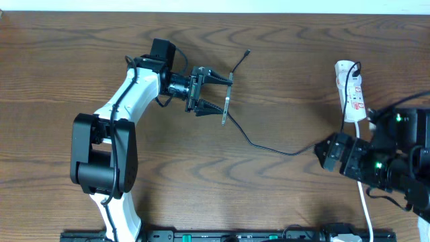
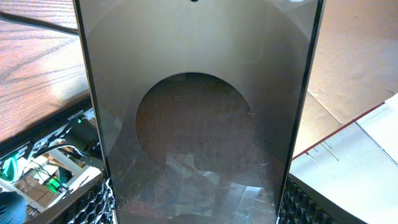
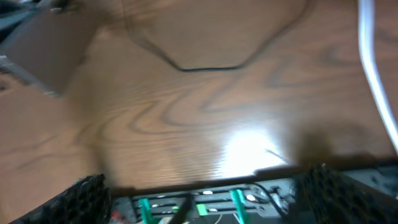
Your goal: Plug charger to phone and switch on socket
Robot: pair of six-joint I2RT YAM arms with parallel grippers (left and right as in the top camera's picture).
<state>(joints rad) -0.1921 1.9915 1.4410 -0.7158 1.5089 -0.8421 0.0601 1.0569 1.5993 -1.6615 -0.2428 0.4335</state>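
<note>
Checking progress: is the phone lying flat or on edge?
On edge: overhead, the phone is a thin sliver held in the left gripper.

The left arm (image 1: 127, 101) has glossy white links between black joints, with a big boxy black joint near its base; a thin black cable (image 1: 121, 101) runs along the white link; a black camera block (image 1: 162, 50) sits at the wrist; the left gripper (image 1: 227, 96) is black, with slim tapered fingers; the right arm (image 1: 396, 154) is black and white, dotted with small green lights (image 1: 378, 163); the right gripper (image 3: 202, 180) has black mesh-textured pads (image 3: 84, 199).
</note>
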